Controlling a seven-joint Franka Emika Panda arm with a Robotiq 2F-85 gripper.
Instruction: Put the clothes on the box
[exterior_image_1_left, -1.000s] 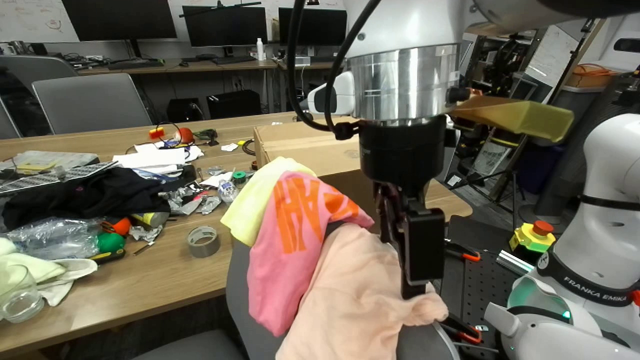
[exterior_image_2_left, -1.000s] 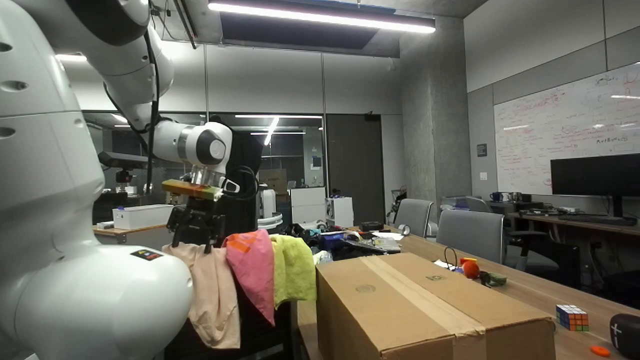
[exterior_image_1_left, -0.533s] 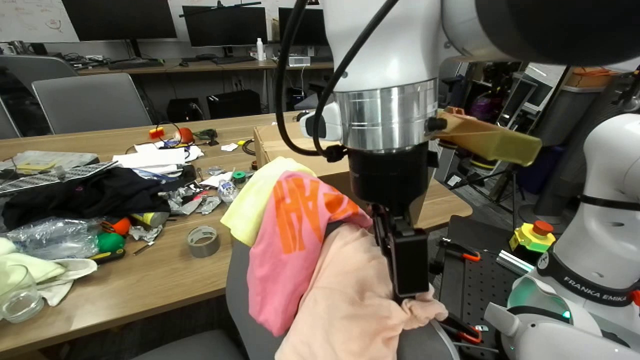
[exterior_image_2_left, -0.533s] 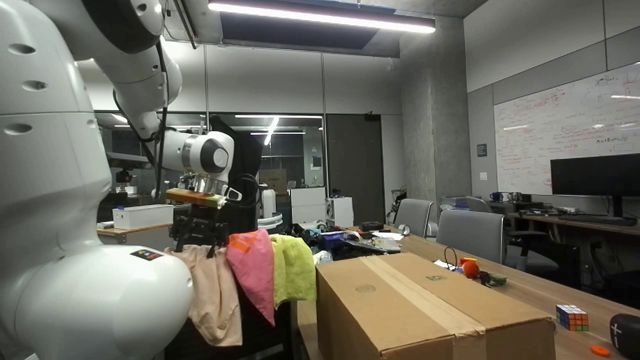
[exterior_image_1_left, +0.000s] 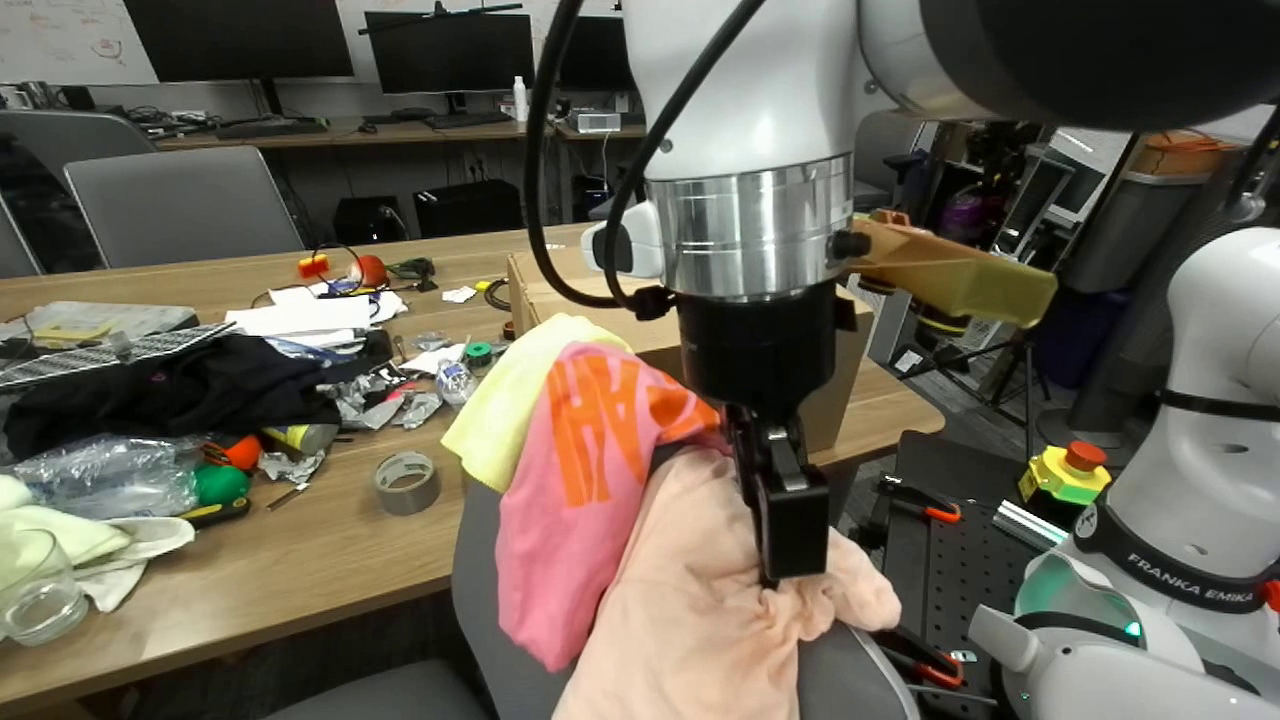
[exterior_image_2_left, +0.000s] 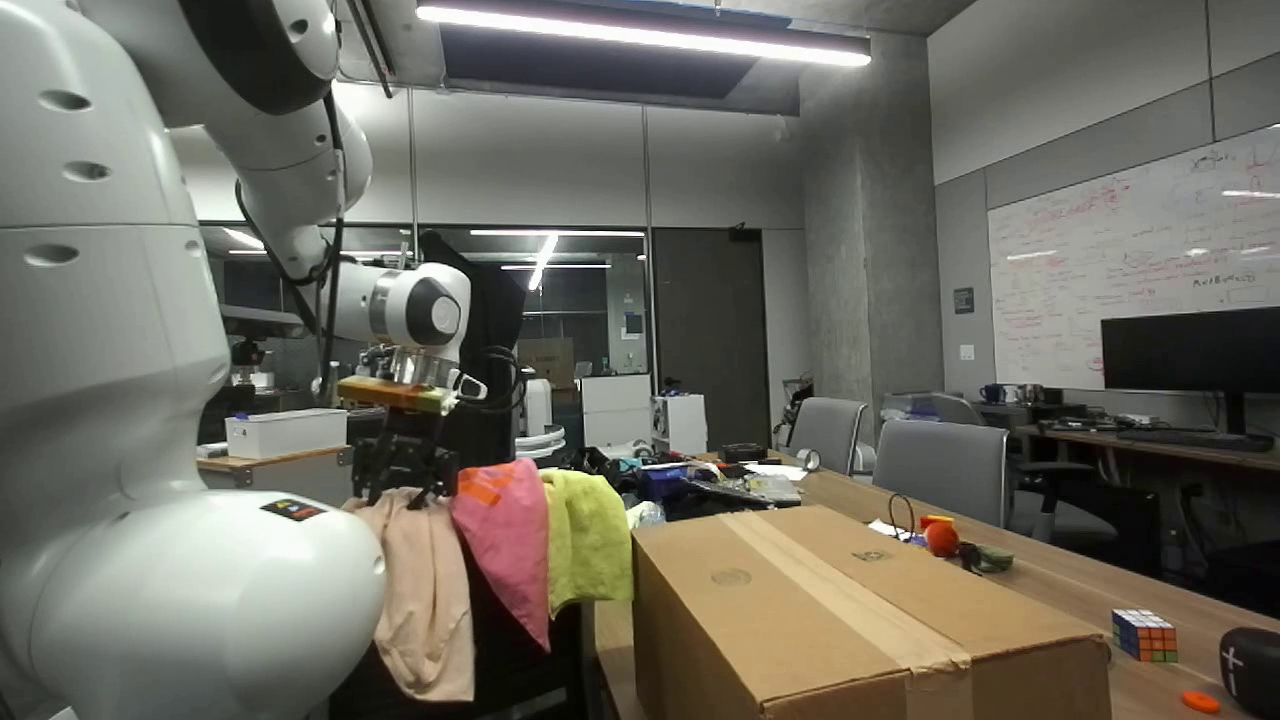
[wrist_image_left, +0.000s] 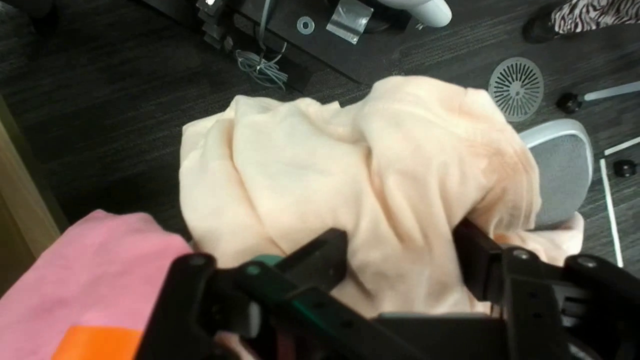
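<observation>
A peach cloth (exterior_image_1_left: 690, 620) hangs over a grey chair back (exterior_image_1_left: 478, 560). It also shows in an exterior view (exterior_image_2_left: 425, 610) and fills the middle of the wrist view (wrist_image_left: 300, 165). Beside it hang a pink cloth with orange print (exterior_image_1_left: 545, 570) and a yellow cloth (exterior_image_2_left: 587, 540). The cardboard box (exterior_image_2_left: 800, 600) is closed and taped, on the table near the chair. My gripper (wrist_image_left: 400, 242) points down into the peach cloth. Its fingers are apart, with bunched peach fabric between them. The fingertips partly sink into the folds in an exterior view (exterior_image_2_left: 400, 492).
The wooden table (exterior_image_1_left: 330, 560) holds a tape roll (exterior_image_1_left: 407, 483), a black garment (exterior_image_1_left: 170, 390), plastic wrap and a glass (exterior_image_1_left: 42, 590). A Rubik's cube (exterior_image_2_left: 1145, 636) lies beside the box. An emergency stop (exterior_image_1_left: 1066, 475) stands near the robot base.
My gripper has moved down and sideways toward the pink cloth, into the peach cloth. Its fingers have come closer together and the peach fabric has bunched up around them.
</observation>
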